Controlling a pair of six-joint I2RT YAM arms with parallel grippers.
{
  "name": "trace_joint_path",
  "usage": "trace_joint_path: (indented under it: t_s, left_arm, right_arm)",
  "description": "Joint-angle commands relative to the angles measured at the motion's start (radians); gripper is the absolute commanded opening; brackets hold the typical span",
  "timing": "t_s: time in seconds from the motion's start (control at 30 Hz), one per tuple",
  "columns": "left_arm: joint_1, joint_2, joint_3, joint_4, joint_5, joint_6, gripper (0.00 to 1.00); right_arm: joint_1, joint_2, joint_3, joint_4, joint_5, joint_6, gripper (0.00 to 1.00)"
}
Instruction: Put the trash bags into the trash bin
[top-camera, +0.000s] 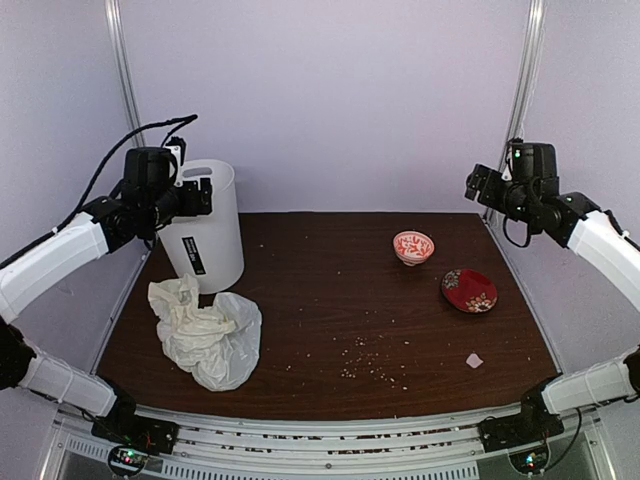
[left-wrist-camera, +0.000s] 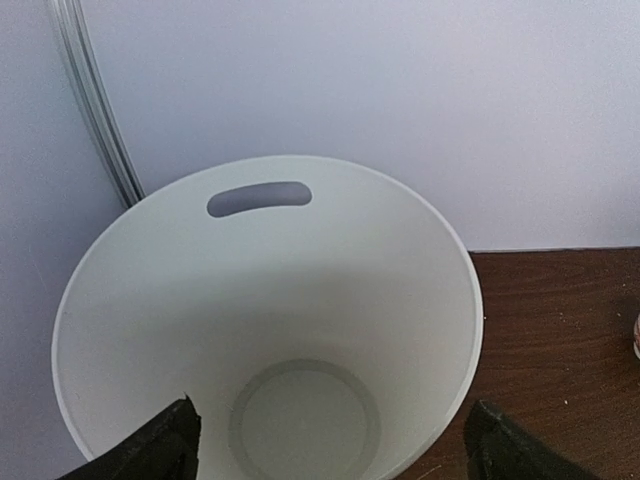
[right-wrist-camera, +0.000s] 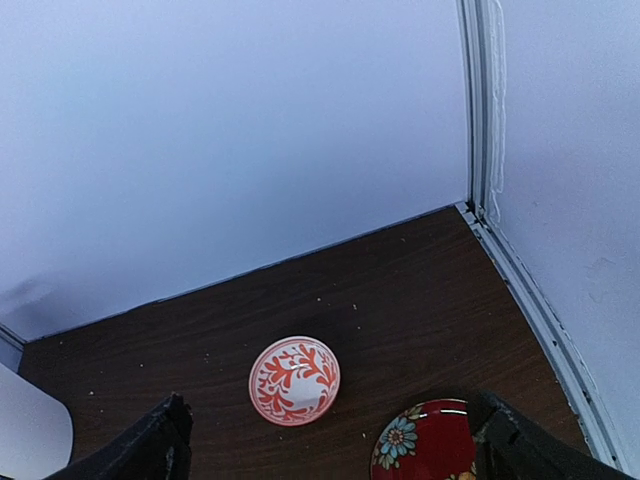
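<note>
Table (top-camera: 320, 300), dark wood grain.
- Near centre: scattered crumbs (top-camera: 365, 365).
- Near right: small white paper scrap (top-camera: 474, 360).
- Near left: trash bag (top-camera: 207, 335), crumpled, lying on the table just in front of the trash bin and outside it.
- Mid right: red floral dish (top-camera: 469, 290).
- Far right of centre: white bowl with red pattern (top-camera: 413, 247), apart from the dish.
- Far left: trash bin (top-camera: 205, 235), upright, black label facing near, handle slot (left-wrist-camera: 259, 198) in the far wall.
- Left gripper (top-camera: 197, 196): raised over the bin's mouth, jaws spread wide, grasping nothing.
- Right gripper (top-camera: 478, 184): raised at far right above the bowls, jaws spread wide, grasping nothing.
</note>
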Motion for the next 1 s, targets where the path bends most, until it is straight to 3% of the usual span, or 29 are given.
trace_joint_path:
  t_s: [0.0,0.13,0.27,0.4,0.7,0.97]
  left_arm:
    - [-0.038,0.041,0.03,-0.017,-0.016,-0.086,0.93]
    - [-0.101,0.032,0.016,-0.094,0.001,-0.164,0.86]
    - [-0.154,-0.006,-0.015,-0.172,0.092,-0.208,0.69]
    - [-0.196,-0.022,-0.017,-0.3,0.137,-0.219,0.64]
    - [-0.249,-0.107,0.01,-0.508,0.067,-0.162,0.8]
    - [-0.222,-0.016,0.175,-0.639,-0.08,-0.098,0.86]
  right_arm:
    - [-0.04,-0.069,-0.091,-0.008,0.008,0.016,0.98]
    - [-0.066,-0.138,-0.177,-0.016,-0.03,-0.023,0.94]
    - [-0.084,-0.203,-0.236,-0.045,-0.099,-0.037,0.86]
    - [-0.06,-0.24,-0.277,-0.078,-0.171,-0.042,0.79]
    - [0.028,-0.242,-0.353,-0.052,-0.228,0.006,0.74]
    - [0.081,-0.159,-0.362,0.013,-0.262,0.068,0.72]
